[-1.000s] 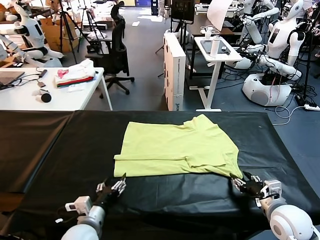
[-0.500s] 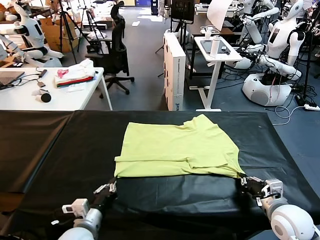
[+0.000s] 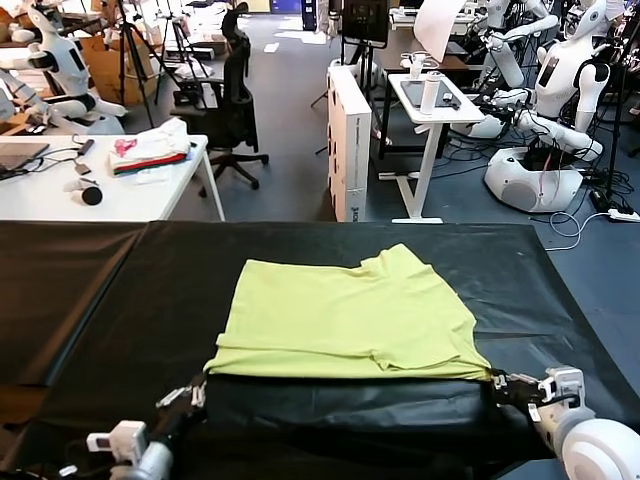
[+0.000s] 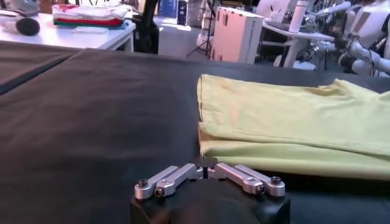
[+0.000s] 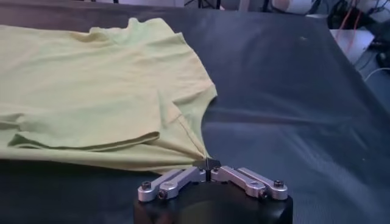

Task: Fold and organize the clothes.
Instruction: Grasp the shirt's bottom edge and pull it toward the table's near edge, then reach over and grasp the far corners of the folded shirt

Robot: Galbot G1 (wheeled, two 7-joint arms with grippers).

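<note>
The lime yellow-green T-shirt (image 3: 350,315) lies folded on the black table, its neck toward the right side. My left gripper (image 3: 197,390) is at the shirt's near left corner, shut on the hem. In the left wrist view (image 4: 206,163) its tips meet at the folded edge of the shirt (image 4: 292,122). My right gripper (image 3: 497,380) is at the near right corner, shut on the fabric. In the right wrist view (image 5: 207,164) the shirt (image 5: 91,91) is drawn to a point between the tips. No printed graphic shows.
The black table cover (image 3: 100,300) runs wide to the left and to the right. Behind it stand a white table with a heap of white, pink and red fabric (image 3: 150,150), an office chair (image 3: 235,100), a white box (image 3: 348,140) and other robots (image 3: 560,90).
Both grippers have drawn back toward the table's near edge, and the shirt's near edge has slid with them. The left corner has also moved a little to the left.
</note>
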